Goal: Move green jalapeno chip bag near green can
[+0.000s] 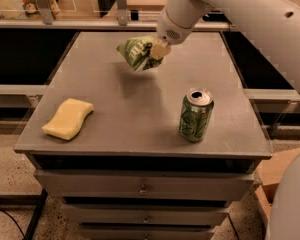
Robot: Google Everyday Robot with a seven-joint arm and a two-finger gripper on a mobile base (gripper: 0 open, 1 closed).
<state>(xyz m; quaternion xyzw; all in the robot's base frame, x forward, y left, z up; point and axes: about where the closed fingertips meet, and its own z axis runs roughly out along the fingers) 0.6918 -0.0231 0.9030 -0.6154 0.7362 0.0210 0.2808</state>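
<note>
The green jalapeno chip bag (136,53) is crumpled, with white lettering. It hangs in the air above the far middle of the grey table (115,114), casting a shadow below. My gripper (158,50) is shut on the bag's right end, at the tip of the white arm that reaches in from the upper right. The green can (195,115) stands upright near the table's front right, silver top open, well apart from the bag and below-right of it.
A yellow sponge (68,118) lies near the table's front left edge. Drawers (140,189) sit under the tabletop. Shelving and a rail run behind the table. My white arm body fills the right side.
</note>
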